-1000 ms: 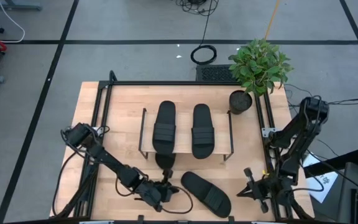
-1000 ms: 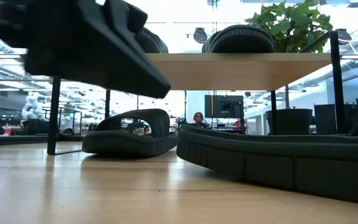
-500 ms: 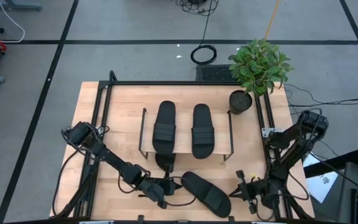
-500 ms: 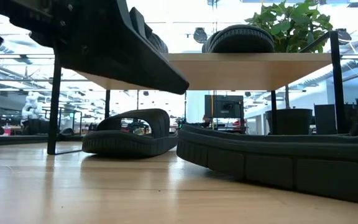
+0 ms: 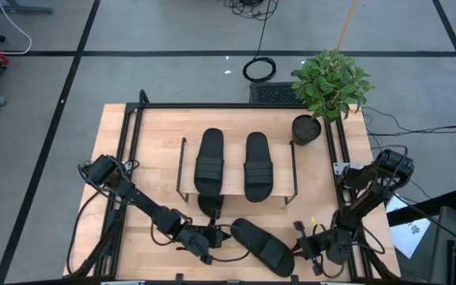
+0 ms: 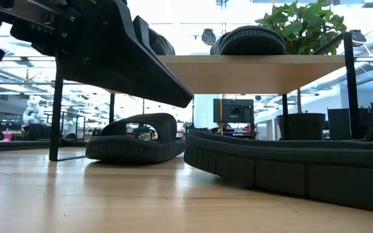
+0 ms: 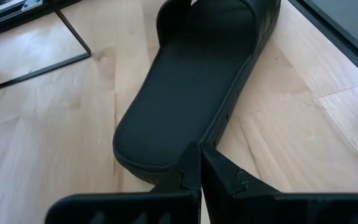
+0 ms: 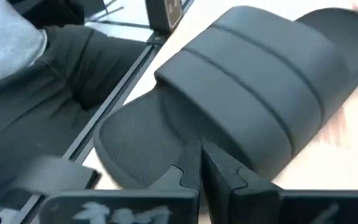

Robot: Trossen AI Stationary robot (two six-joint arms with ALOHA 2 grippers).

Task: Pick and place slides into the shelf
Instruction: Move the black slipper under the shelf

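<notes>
- Both my grippers, left (image 5: 214,235) and right (image 5: 301,245), have fingers pressed together, flanking one slide (image 5: 262,246) on the table (image 5: 157,134).
- Two slides (image 5: 210,161) lie atop the shelf (image 5: 236,192); another (image 6: 135,138) sits beneath.

We see the wooden table (image 5: 153,150) carrying the shelf (image 5: 236,190), a potted plant (image 5: 307,127) and two slides (image 5: 261,245); two more slides (image 5: 258,165) lie on the shelf top.
</notes>
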